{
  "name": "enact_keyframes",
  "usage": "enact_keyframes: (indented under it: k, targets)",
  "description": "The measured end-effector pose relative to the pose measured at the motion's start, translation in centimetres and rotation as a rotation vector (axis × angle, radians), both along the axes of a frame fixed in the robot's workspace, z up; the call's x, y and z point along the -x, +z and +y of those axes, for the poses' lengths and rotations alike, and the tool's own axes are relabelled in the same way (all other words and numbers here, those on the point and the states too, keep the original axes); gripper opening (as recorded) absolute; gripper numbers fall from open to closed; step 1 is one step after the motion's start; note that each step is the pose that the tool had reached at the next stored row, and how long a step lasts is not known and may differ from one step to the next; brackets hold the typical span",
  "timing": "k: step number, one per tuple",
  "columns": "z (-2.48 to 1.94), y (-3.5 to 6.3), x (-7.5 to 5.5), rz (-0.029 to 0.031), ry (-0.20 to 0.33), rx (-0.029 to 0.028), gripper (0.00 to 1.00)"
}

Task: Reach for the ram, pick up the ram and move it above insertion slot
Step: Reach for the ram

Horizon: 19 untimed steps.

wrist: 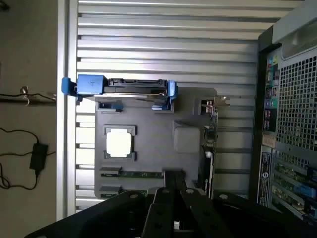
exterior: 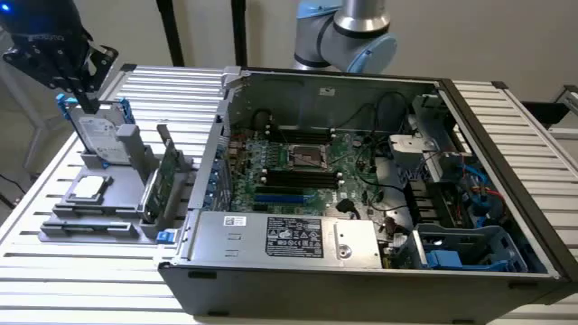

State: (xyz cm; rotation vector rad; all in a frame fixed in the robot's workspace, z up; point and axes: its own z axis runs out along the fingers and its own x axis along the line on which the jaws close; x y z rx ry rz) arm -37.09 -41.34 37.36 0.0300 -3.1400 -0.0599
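**Pincer closed and empty, poised over the ram**

Hovers with the pincer (exterior: 88, 101) above the grey holder (exterior: 99, 230) on the slatted desk (exterior: 91, 284), to the exterior view's left of the open computer case (exterior: 271, 277). Looks shut, tips together, with nothing between them.

Finds the ram (wrist: 132, 174) seated in a narrow groove of the holder, not yet lifted. Shows as a thin green strip, seemingly standing on its long edge. Sits just beside the pale square processor (wrist: 119, 143) and well apart from the upright hard drive (wrist: 131, 88) in its blue bracket. In the wrist view, lines up with the pincer tips close to one end of the strip. Lies well apart from the insertion slot (exterior: 298, 177), one of the long black sockets on the board inside the case.

Judged light, thin and stiff, yet brittle: likely to crack if bent or twisted, and easily tipped askew in so slim a groove. Probably best taken across the two flat faces near the middle of the length, so as to hang level. Should be squeezed gently and kept clear of the contact edge. Offers smooth faces, so may slip under too faint a hold.
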Motion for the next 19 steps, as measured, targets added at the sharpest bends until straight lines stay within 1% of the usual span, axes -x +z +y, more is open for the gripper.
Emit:
enact_keyframes:
  k: [11,12,13,19]
  targets:
    - [-0.05,0.0,0.0,0.0001,0.0,0.0,0.11]
    - [-0.26,0.01,0.0,0.0003,0.0,0.0002,0.11]
    - [-0.62,0.0,0.0,0.0,0.0,0.0,0.11]
    - [-3.34,-0.05,0.1,-0.0001,0.0,0.0,0.11]
